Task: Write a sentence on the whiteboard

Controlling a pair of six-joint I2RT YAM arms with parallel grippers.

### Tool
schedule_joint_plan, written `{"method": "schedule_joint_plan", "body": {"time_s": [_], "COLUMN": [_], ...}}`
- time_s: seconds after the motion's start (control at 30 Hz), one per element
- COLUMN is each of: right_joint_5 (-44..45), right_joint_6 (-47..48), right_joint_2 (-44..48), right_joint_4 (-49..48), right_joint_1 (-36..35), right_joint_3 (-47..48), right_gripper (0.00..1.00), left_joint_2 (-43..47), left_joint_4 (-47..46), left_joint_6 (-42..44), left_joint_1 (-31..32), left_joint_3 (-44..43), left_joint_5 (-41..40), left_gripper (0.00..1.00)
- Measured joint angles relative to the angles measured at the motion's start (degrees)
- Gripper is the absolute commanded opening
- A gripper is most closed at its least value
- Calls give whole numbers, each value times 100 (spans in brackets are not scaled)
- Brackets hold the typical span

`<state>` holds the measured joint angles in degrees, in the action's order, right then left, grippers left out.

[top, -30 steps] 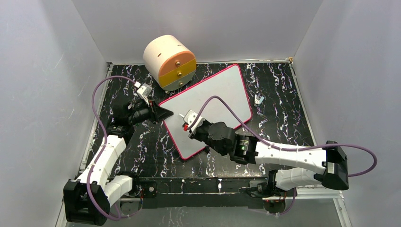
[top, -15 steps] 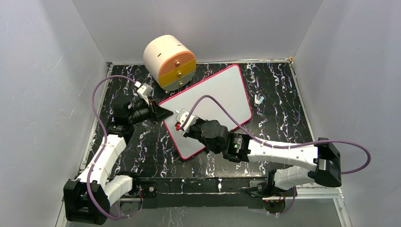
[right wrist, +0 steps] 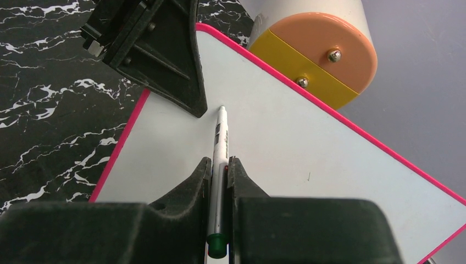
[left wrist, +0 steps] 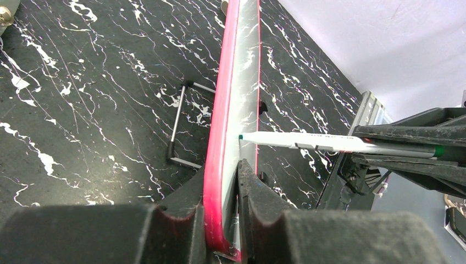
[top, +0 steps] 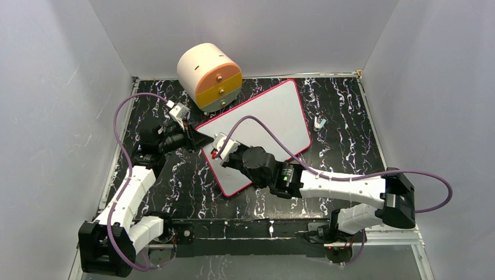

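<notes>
Checking the top view: the left end effector (top: 197,140) is pinched onto the left corner of the whiteboard (top: 274,111), which sits skewed on the bench (top: 350,146). The right end effector (right wrist: 220,165) is closed on a white marker (right wrist: 221,137). Its green tip is down by that same corner, probably touching the board, though that's a tough call. The left one crowds that spot. A round drawer box (top: 209,76) sits just behind, and a small metal clip (top: 319,122) lies off right.
</notes>
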<state>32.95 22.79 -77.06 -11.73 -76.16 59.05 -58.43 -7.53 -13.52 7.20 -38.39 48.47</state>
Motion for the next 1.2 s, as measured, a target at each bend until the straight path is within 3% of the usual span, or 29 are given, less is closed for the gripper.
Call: {"method": "schedule_joint_plan", "body": {"time_s": [1.2], "right_joint_5": [286], "right_joint_6": [-424], "right_joint_2": [-323], "right_joint_4": [1403], "right_joint_1": [-50], "right_joint_3": [605], "right_gripper": [0], "left_joint_2": [-42], "left_joint_4": [28], "left_joint_6": [28], "left_joint_1": [-37], "left_joint_3": [0], "left_joint_5": [-109], "left_gripper": [0]}}
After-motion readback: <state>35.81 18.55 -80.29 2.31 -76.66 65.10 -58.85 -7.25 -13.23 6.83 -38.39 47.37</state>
